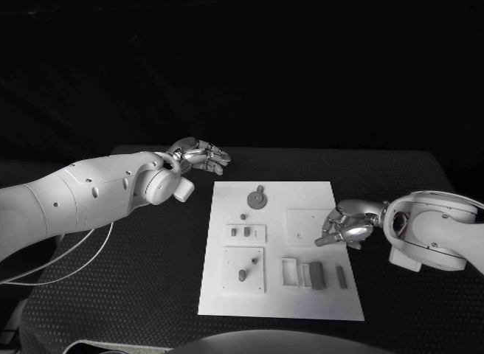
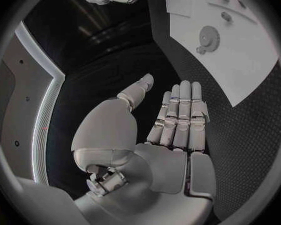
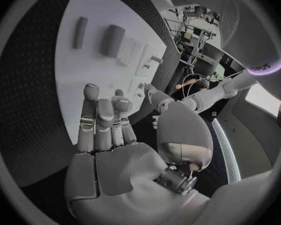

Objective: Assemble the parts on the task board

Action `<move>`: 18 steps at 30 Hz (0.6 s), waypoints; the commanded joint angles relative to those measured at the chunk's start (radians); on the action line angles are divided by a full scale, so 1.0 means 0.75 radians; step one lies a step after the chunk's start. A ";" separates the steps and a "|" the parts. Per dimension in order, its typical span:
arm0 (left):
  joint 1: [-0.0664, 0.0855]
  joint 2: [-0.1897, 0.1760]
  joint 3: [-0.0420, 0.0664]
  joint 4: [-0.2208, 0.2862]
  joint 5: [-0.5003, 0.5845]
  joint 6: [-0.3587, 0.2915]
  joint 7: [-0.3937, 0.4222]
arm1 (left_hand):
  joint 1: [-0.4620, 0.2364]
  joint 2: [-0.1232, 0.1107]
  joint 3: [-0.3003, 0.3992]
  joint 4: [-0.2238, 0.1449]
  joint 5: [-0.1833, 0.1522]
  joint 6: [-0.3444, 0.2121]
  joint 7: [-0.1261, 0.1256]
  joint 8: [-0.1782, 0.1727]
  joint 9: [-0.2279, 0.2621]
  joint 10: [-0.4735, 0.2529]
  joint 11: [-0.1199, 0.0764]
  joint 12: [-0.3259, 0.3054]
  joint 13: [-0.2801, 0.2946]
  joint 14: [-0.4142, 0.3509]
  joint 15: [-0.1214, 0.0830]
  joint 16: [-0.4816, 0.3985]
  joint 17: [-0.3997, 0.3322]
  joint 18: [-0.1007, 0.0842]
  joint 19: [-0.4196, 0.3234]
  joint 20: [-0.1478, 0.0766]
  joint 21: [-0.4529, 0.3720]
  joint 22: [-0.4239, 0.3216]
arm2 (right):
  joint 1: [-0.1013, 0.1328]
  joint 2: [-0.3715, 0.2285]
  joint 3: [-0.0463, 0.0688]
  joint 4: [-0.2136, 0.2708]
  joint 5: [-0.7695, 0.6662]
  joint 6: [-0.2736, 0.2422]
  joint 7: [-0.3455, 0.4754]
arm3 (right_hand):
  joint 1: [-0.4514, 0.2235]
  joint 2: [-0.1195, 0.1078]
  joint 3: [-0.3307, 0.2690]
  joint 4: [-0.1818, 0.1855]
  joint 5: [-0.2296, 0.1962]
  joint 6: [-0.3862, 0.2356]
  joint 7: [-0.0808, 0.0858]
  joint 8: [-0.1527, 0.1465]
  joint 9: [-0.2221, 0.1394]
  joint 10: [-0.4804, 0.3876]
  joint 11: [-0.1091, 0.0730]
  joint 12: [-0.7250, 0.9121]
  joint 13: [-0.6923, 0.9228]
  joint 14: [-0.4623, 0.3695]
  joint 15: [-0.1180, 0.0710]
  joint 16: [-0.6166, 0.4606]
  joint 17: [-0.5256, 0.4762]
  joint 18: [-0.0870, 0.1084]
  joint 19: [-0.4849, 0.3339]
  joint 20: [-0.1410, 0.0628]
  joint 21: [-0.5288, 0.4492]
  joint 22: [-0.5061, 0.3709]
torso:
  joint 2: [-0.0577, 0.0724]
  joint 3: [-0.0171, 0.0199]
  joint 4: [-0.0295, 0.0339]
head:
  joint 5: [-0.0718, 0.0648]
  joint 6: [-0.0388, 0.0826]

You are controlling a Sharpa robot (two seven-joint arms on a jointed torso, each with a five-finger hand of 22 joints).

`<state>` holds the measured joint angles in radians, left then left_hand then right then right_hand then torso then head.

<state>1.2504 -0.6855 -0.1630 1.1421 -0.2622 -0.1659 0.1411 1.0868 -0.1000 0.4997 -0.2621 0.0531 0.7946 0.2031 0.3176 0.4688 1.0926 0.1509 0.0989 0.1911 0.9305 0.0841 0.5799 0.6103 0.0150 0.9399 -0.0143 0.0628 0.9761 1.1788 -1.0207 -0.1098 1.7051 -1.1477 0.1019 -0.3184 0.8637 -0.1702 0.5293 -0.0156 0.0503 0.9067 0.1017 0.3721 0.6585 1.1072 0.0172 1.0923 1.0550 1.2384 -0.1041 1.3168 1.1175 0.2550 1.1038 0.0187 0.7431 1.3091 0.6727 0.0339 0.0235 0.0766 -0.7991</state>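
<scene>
A flat white rectangular task board [image 1: 306, 295] lies in the middle of the black table [image 1: 114, 295], its long side running away from the robot. On it sit small grey parts: a round gear-like disc [image 1: 258, 198] near the far end, with a smaller round piece just beside it; below that a small square plate [image 1: 246, 233] carrying two short upright pegs; nearer still a second square plate [image 1: 244, 268] with two small pieces on it. On the near right part of the board two open white trays and two grey blocks [image 1: 316, 274] lie side by side, close together, and a faint square recess [image 1: 306, 223] shows in the board beyond them. The silver left hand [image 1: 200, 156] hovers over the bare table off the board's far left corner, well apart from every part; in the left wrist view its fingers [image 2: 181, 115] are straight and pressed side by side, with the thumb held off to one side, and nothing lies in the palm. The silver right hand [image 1: 345, 228] hangs at the board's right edge, beside the square recess and just beyond the row of trays and blocks; the right wrist view shows its fingers [image 3: 103, 120] lying close together and slightly bent, the thumb apart, holding nothing. I cannot tell whether its fingertips touch the board.
</scene>
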 commanded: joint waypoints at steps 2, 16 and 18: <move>0.001 0.003 -0.001 -0.001 -0.001 0.012 0.015 | -0.013 0.004 -0.006 0.001 -0.001 -0.001 -0.005 0.010 0.000 0.005 -0.004 0.008 0.002 0.005 0.006 -0.008 0.002 0.004 -0.003 0.005 0.009 -0.002 | -0.001 -0.039 -0.032 0.026 0.084 0.159 -0.196 | -0.040 -0.006 0.005 0.049 0.000 0.054 -0.007 -0.001 0.017 -0.046 -0.042 0.026 0.016 0.025 -0.019 0.057 0.034 0.009 0.004 -0.019 0.036 0.033 | -0.004 0.0008 -0.0080 | -0.013 -0.005; 0.001 0.004 -0.002 0.000 -0.001 0.013 0.016 | -0.015 0.003 -0.007 0.002 -0.001 -0.001 -0.005 0.010 0.000 0.005 -0.004 0.009 0.003 0.005 0.006 -0.008 0.002 0.004 -0.003 0.005 0.009 -0.002 | -0.041 -0.020 -0.089 0.034 0.082 0.071 -0.236 | -0.096 -0.050 0.029 0.161 0.001 0.076 -0.011 -0.035 0.022 -0.043 -0.046 0.034 0.024 0.027 -0.022 0.106 0.042 0.009 -0.017 -0.032 0.085 0.030 | -0.002 -0.0001 -0.0076 | -0.029 -0.018; 0.001 0.004 -0.002 0.000 -0.001 0.013 0.016 | -0.016 0.003 -0.007 0.002 -0.001 -0.001 -0.005 0.010 0.000 0.005 -0.004 0.009 0.003 0.005 0.006 -0.009 0.002 0.004 -0.003 0.005 0.009 -0.002 | -0.055 -0.004 -0.090 0.030 0.082 0.052 -0.235 | -0.096 -0.048 0.028 0.162 0.000 0.076 -0.011 -0.036 0.022 -0.042 -0.046 0.034 0.024 0.028 -0.023 0.108 0.043 0.009 -0.018 -0.032 0.087 0.030 | -0.001 -0.0006 -0.0074 | -0.029 -0.020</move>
<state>1.2504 -0.6836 -0.1649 1.1403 -0.2622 -0.1658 0.1414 1.0868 -0.1000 0.4997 -0.2621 0.0530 0.7947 0.2031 0.3215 0.4689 1.0926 0.1509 0.0989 0.1918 0.9305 0.0841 0.5799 0.6111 0.0149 0.9399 -0.0143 0.0628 0.9752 1.1418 -1.0300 -0.1775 1.7291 -1.0914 0.1699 -0.4809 0.7985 -0.2121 0.5500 0.0987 0.0503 0.9084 0.1000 0.3502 0.6739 1.1070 0.0167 1.1140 1.0718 1.2390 -0.1072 1.3933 1.1486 0.2458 1.0968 -0.0021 0.8033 1.3090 0.6709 0.0341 0.0171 0.0550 -0.8124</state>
